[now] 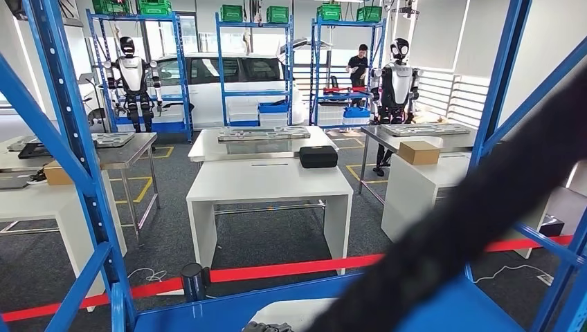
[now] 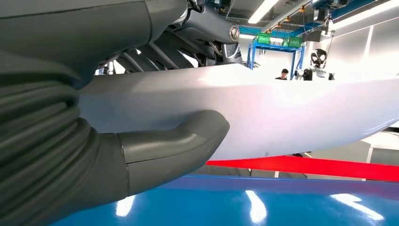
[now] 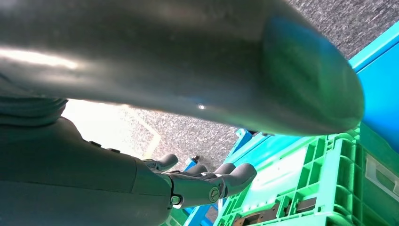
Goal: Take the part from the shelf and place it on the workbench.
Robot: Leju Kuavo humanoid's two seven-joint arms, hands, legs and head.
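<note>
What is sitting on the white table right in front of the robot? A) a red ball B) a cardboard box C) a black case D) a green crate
C: a black case lies on the white table straight ahead, near its far right corner; the cardboard box is on a different table off to the right.

Right hand with fingers loosely extended, holding nothing — beyond it a green plastic crate, blue shelving, speckled grey floor.
</note>
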